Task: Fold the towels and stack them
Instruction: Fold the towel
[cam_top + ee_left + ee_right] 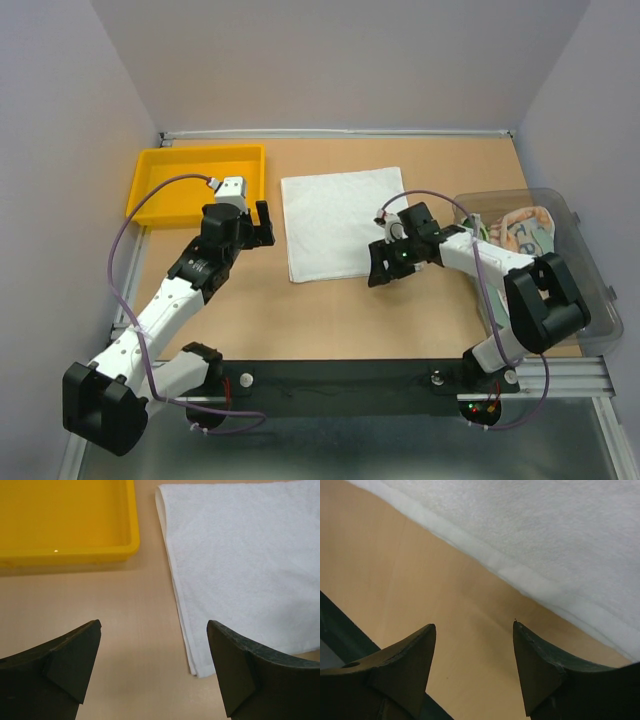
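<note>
A plain white towel (345, 222) lies folded flat on the table's middle; it also fills the right of the left wrist view (240, 560) and the top of the right wrist view (555, 530). My left gripper (262, 228) hovers just left of the towel's left edge, open (154, 630) over bare tabletop. My right gripper (380, 266) sits at the towel's near edge, open (474, 626), with only bare table between its fingers and the towel's hem just beyond them. A towel with blue and orange letter print (522, 232) lies bunched in the clear bin.
A yellow plastic tray (150, 200) stands at the back left, its corner close to the left gripper (127, 550). The clear plastic bin (590, 300) sits along the right edge. A dark rail (330, 385) runs along the table's near edge.
</note>
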You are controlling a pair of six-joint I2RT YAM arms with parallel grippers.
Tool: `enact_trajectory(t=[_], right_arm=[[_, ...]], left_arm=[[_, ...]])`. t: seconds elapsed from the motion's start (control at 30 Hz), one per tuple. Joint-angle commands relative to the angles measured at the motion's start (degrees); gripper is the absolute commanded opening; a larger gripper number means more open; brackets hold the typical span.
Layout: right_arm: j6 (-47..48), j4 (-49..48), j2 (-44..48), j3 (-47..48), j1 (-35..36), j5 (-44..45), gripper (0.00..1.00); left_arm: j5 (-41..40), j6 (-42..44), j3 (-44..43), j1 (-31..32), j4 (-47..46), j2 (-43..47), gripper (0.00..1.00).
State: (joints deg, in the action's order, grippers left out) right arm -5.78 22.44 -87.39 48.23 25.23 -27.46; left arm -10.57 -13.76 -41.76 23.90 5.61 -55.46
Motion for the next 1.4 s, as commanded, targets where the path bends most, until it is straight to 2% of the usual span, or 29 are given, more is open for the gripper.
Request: enact_trajectory(t=[0.0,0.17,0.3,0.43,0.47,0.6,0.73,1.0,1.23,1.37], right_arm=[[2.3,2.3,3.7,4.4,1.5,-0.4,0.68],[2.0,-0.2,1.4,10.8,4.4,3.7,0.70],[-4.2,-7.2,-1.2,13.0,5.4,9.3,0.70],[-10.0,-8.4,0.7,10.7,5.2,27.0,0.70],[-10.6,-8.4,1.4,9.6,5.0,34.2,0.70],[-14.5,-8.3,4.7,4.6,1.7,43.0,0.70],[-18.5,-8.3,7.1,0.3,-0.8,45.5,0.68],[-21.6,-9.3,8.2,-4.1,-4.8,45.9,0.66],[-22.5,-11.3,8.5,-6.3,-7.2,43.1,0.64],[-23.7,-12.6,8.4,-8.1,-9.2,41.4,0.63]], left_arm=[[-0.9,0.8,0.3,-0.3,-1.1,1.1,0.99],[-2.2,0.4,0.4,-0.3,-0.9,1.1,0.99],[0.4,-2.2,0.4,-0.3,-0.8,-0.2,0.98],[4.8,-9.8,1.6,1.1,0.0,-1.6,0.98],[5.5,-11.3,3.0,3.1,-0.1,-2.3,0.98],[3.7,-17.1,7.0,8.3,-2.3,-6.8,0.98],[3.7,-20.3,9.0,10.7,-5.3,-11.9,0.86],[2.3,-20.9,6.9,12.3,-8.5,-20.9,0.84],[2.3,-21.5,7.0,12.7,-9.2,-24.7,0.65],[2.7,-21.4,7.2,12.8,-9.2,-25.7,0.43]])
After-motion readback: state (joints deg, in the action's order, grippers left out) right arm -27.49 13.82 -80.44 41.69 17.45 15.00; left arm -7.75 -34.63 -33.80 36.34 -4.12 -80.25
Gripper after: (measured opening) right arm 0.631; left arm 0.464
